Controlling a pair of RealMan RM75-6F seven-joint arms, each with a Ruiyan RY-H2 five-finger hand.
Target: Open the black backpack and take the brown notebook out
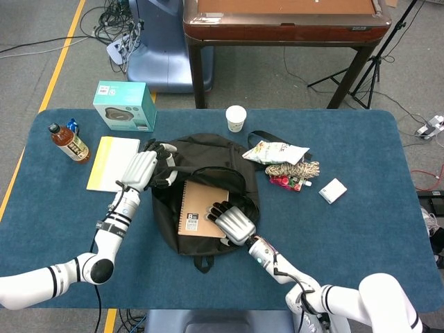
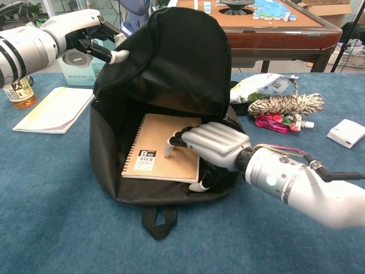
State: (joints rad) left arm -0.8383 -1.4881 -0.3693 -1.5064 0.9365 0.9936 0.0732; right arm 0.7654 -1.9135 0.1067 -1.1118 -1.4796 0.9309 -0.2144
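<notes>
Two hands are working the black backpack (image 2: 165, 74) at once. The left hand (image 2: 85, 34) is gripping the upper flap at the bag's far left edge and holding it lifted, so the mouth is gaping wide. Inside that opening the brown notebook (image 2: 165, 145) is lying flat on the bag's lower panel, spiral edge toward the left, most of its cover exposed. The right hand (image 2: 208, 145) is reaching into the bag from the near right side, fingers laid over the notebook's right edge with the thumb tucked below it; it looks like a pinch on the cover, though I can't be certain the grip is firm.

Opening looks finished, and the extraction is what's in hand now. The next move, I'd judge, is drawing the notebook toward the bag's near edge and out, while the flap is being kept high so the spiral binding isn't snagging on the fabric.
</notes>
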